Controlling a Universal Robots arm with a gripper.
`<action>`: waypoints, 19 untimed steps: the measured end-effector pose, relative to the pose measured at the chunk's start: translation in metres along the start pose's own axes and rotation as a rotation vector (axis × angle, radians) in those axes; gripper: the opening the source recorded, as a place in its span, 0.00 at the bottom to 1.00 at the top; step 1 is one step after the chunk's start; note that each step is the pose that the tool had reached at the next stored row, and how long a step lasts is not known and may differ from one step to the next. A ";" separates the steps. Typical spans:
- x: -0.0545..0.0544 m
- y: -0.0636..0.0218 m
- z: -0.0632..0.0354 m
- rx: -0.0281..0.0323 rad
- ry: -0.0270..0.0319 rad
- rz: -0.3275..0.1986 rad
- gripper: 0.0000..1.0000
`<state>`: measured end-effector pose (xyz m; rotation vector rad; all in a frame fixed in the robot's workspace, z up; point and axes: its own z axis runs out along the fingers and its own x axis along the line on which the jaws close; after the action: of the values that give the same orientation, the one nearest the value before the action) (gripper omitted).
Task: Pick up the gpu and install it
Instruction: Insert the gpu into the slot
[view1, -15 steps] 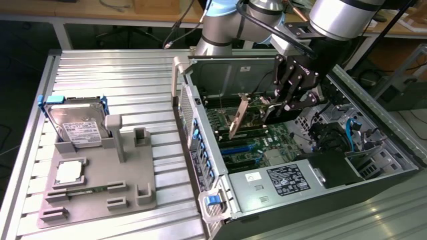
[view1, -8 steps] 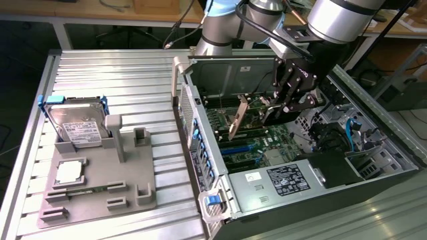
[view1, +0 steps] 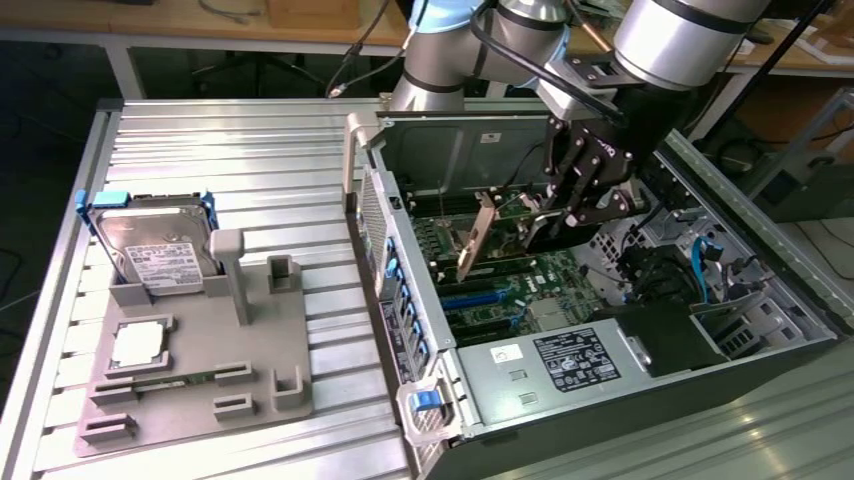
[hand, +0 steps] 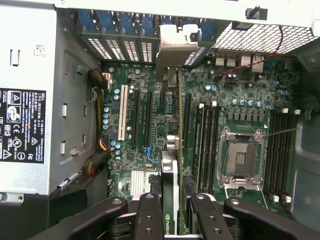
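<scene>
While claw (hand: 174, 200), part closed, pinches gpu (hand: 170, 175) edge-up over motherboard (hand: 145, 135) inside case (view1: 461, 150), treat it as light, stiff, probably fragile; your best hold: cooler block, not bare components.

The arm (view1: 674, 40) had silver tubes, black bands and a black cable (view1: 478, 40); the claw (hand: 176, 217) was black with round screws.

Nvidia logo (hand: 168, 218) on the gpu (hand: 169, 180)
</scene>
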<state>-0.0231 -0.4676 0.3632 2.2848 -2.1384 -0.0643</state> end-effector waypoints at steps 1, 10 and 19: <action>0.000 0.0000 0.0002 0.0000 0.0001 0.000 0.27; 0.000 -0.0001 0.0026 0.0002 0.0000 0.000 0.27; 0.000 -0.0002 0.0052 0.0004 0.0000 0.000 0.27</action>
<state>-0.0231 -0.4676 0.3580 2.2851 -2.1386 -0.0639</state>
